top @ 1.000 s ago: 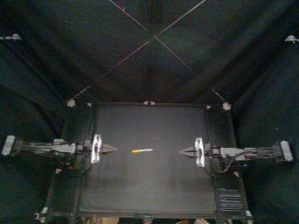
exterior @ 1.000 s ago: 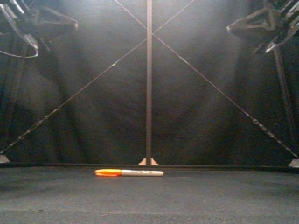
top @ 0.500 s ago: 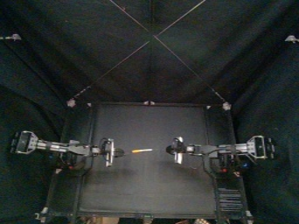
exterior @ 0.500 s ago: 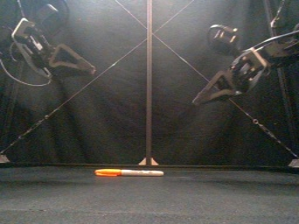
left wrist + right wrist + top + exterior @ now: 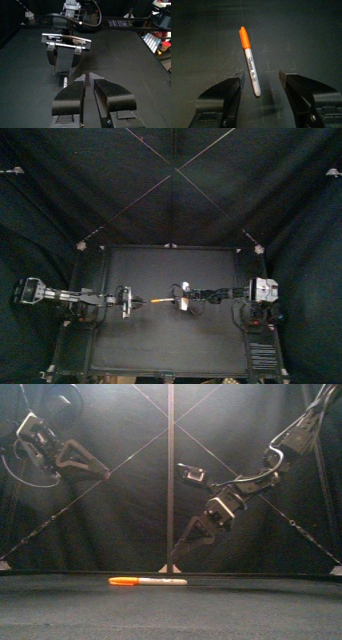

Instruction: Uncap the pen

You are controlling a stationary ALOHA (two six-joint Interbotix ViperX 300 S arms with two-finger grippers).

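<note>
Slim white-barrelled marker pen [image 5: 163, 302] lies flat on the black table [image 5: 147, 343], roughly mid-table, long axis running left to right, cap on. The orange cap [image 5: 123, 581] points toward the left arm's side and the bare white end toward the right arm's. Black lettering runs along the barrel, seen in the right wrist view. The right gripper [image 5: 183, 301] reaches in from the right and sits over the pen's white end. In the front view the right gripper [image 5: 179, 549] slants down and toward the left, tips above the table and clear of the pen, no contact. Its jaws are spread wide: in the right wrist view the right gripper [image 5: 261, 75] shows both black jaws well apart, the marker pen [image 5: 250, 65] seen in the gap between them and the orange cap [image 5: 243, 36] at the far end. Nothing gripped. The left gripper [image 5: 124, 302] is near the cap end in the top view, on the left-arm side, apart from it. In the front view the left gripper [image 5: 104, 474] hangs high, well above the table. In its own wrist view the left gripper [image 5: 89, 80] has jaws drawn close, only a thin slit between them, holding nothing. Facing it is the right gripper [image 5: 65, 66], jaws apart under its silver cross-plate.
</note>
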